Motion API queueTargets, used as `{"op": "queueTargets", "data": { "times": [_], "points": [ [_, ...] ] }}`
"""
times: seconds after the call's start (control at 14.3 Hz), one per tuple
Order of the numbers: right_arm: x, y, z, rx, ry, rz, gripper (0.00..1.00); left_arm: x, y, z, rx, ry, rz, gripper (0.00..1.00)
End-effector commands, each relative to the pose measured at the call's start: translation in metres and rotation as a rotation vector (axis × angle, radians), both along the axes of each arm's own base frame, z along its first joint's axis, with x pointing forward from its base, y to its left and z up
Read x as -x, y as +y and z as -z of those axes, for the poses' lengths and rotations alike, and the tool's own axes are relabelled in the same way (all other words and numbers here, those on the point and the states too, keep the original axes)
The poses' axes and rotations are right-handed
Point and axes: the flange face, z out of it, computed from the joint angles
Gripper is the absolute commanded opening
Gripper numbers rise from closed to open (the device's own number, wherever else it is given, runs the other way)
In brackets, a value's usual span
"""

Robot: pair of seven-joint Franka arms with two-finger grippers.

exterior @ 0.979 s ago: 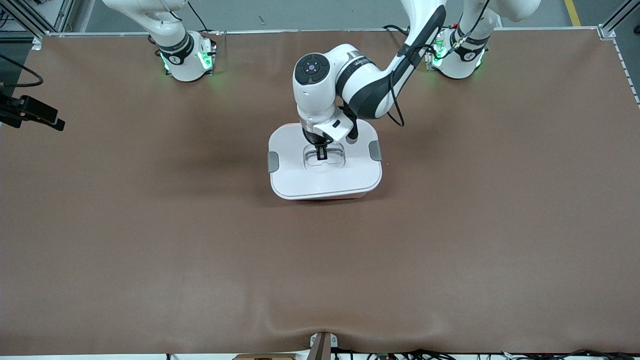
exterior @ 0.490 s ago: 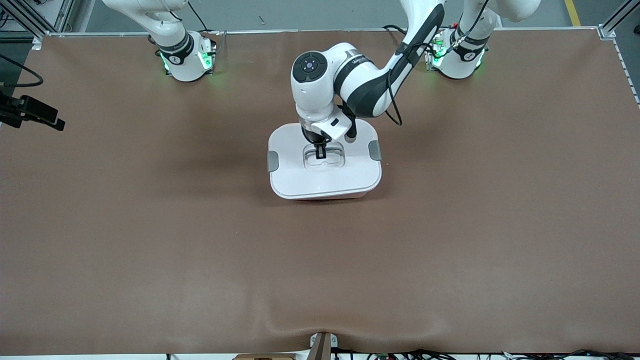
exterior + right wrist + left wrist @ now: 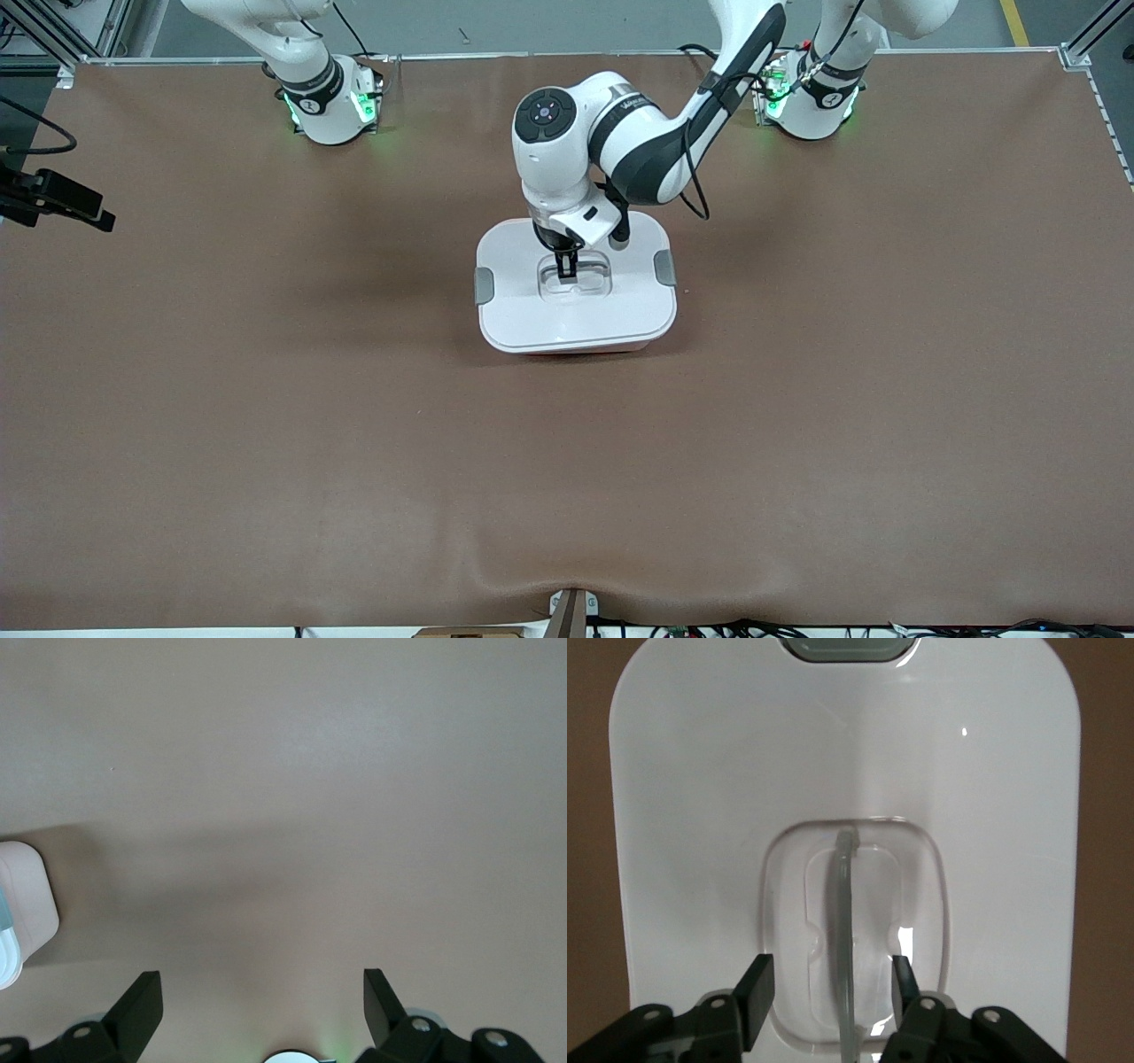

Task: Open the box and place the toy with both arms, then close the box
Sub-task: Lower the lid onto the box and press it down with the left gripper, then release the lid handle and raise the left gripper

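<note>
The box (image 3: 576, 310) stands mid-table with its white lid (image 3: 744, 771) on and a grey clip (image 3: 484, 285) at each end. My left gripper (image 3: 567, 266) hangs just over the lid's recessed centre. In the left wrist view the left gripper (image 3: 833, 979) is open, its fingers standing either side of the thin handle (image 3: 843, 930) without touching it. The toy is hidden. In its own wrist view my right gripper (image 3: 261, 988) is open over bare table, holding nothing, with a corner of the box (image 3: 27, 904) at the view's edge.
My right gripper juts in at the right arm's end of the table. The brown mat (image 3: 266, 443) has a small bracket (image 3: 567, 589) at the edge nearest the front camera. The right arm's base (image 3: 328, 97) stands at the table's top edge.
The left gripper's fingers have opened off the lid handle and the left arm has lifted slightly. The lid stays on the box. The right arm has not moved.
</note>
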Motion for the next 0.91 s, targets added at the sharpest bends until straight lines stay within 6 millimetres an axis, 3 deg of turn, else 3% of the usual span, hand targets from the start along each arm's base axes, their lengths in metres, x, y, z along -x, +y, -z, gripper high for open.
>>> {"op": "queueTargets", "data": {
  "times": [0.0,0.35,0.84],
  "points": [
    [0.0,0.002,-0.005,0.014,0.0,0.006,1.0,0.0,0.009,-0.033,-0.012,-0.01,0.031,1.0],
    [-0.001,0.002,-0.004,0.014,0.002,0.006,1.0,-0.016,0.03,-0.068,-0.005,-0.023,0.056,1.0],
    [-0.001,0.005,-0.004,0.014,0.002,0.002,1.0,-0.059,0.091,-0.112,-0.045,0.012,0.236,1.0]
  ]
}}
